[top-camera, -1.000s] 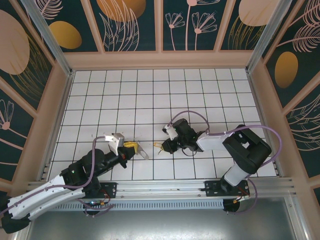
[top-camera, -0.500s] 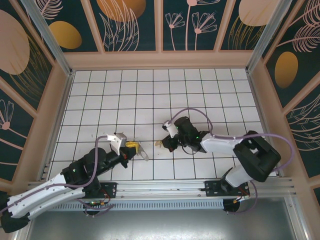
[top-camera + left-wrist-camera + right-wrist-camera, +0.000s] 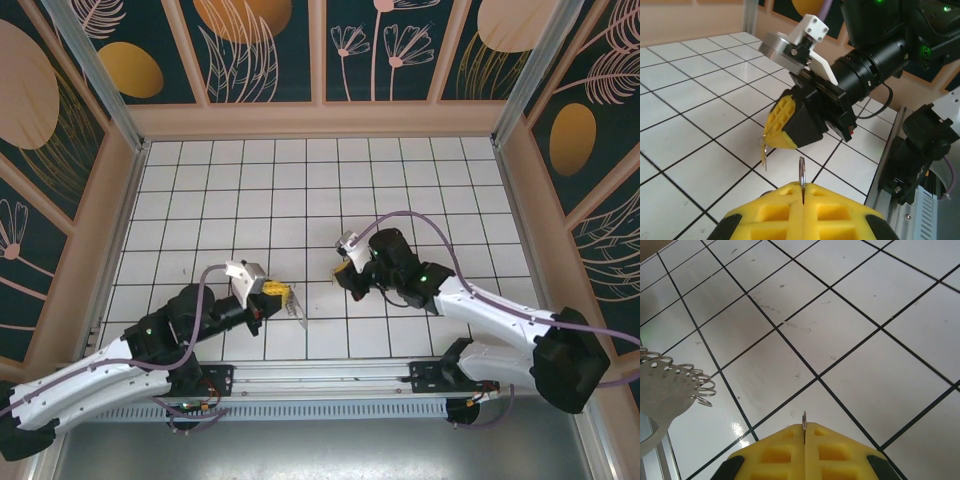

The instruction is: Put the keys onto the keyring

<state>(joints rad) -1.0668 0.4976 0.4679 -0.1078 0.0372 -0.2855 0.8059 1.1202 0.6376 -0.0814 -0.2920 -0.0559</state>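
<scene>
My left gripper [image 3: 286,296] is shut on the keyring [image 3: 801,172], a thin silver double-wire ring standing edge-on out of the yellow fingertips [image 3: 790,195]. In the top view it shows as a silvery piece [image 3: 299,309] at the gripper's tip. My right gripper [image 3: 341,272] hovers a tile to the right, facing the left one, and is shut on a small brass key [image 3: 763,151] that dangles from its yellow fingertip [image 3: 780,120]. In the right wrist view a thin metal edge [image 3: 803,418] pokes up between the shut fingers [image 3: 785,450].
A grey metal plate fringed with several small wire rings [image 3: 671,384] sits at the left edge of the right wrist view. The white tiled floor [image 3: 300,190] stretches back to wooden walls [image 3: 320,118]. An aluminium rail [image 3: 330,380] runs along the near edge.
The left gripper has moved right with the keyring. The right gripper has lifted back and right with the key, and its arm has stretched low toward the right.
</scene>
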